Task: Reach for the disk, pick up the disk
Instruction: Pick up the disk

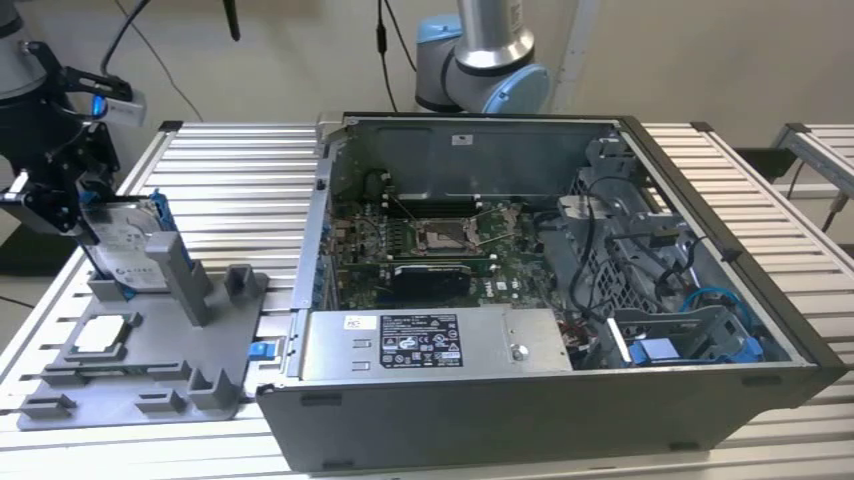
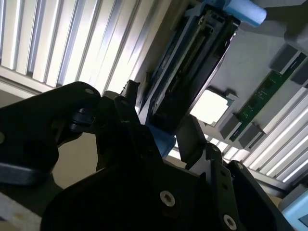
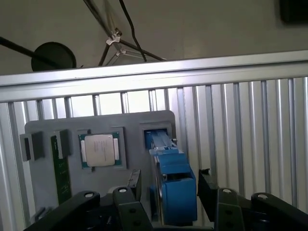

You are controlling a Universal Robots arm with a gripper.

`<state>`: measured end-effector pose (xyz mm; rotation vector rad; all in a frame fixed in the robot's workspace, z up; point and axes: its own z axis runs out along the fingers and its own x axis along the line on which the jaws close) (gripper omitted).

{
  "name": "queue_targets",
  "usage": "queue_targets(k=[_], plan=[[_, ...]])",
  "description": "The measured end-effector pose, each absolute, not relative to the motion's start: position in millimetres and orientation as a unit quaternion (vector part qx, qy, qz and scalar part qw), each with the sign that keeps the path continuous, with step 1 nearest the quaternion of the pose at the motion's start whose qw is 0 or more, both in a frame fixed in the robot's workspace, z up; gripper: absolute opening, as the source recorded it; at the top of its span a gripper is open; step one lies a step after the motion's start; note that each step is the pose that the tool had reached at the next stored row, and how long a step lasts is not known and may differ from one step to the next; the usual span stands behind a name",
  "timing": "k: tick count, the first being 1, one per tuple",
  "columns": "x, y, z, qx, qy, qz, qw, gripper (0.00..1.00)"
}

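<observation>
I see an open computer case (image 1: pixel 534 425) on the slatted metal bench (image 1: pixel 227 180), its motherboard (image 1: pixel 427 240) exposed and a labelled power supply (image 1: pixel 427 345) along the near wall. Just beside it, toward the exterior view's left, a grey holder (image 1: pixel 167 345) carries a square chip (image 1: pixel 104 335) and a green memory stick (image 3: pixel 60 168).

Exterior view: high, oblique, mid-range, facing down across slatted table (image 1: pixel 240 160); open computer case (image 1: pixel 534 410) central, grey fixture (image 1: pixel 167 350) at exterior view's left. 2 wrist views: close, looking past gripper (image 3: pixel 168 185) onto same grey fixture from differing angles. All 3 views share grey fixture, disk (image 1: pixel 127 240), chip (image 1: pixel 104 335).
</observation>
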<state>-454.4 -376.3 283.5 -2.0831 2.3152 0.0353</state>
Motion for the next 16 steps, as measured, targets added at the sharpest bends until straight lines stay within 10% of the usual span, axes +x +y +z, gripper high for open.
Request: queue_targets(k=[16], plan=[[-454.5,-375.7,273.4,-0.669,0.742,0.021,0.022,1.0]])
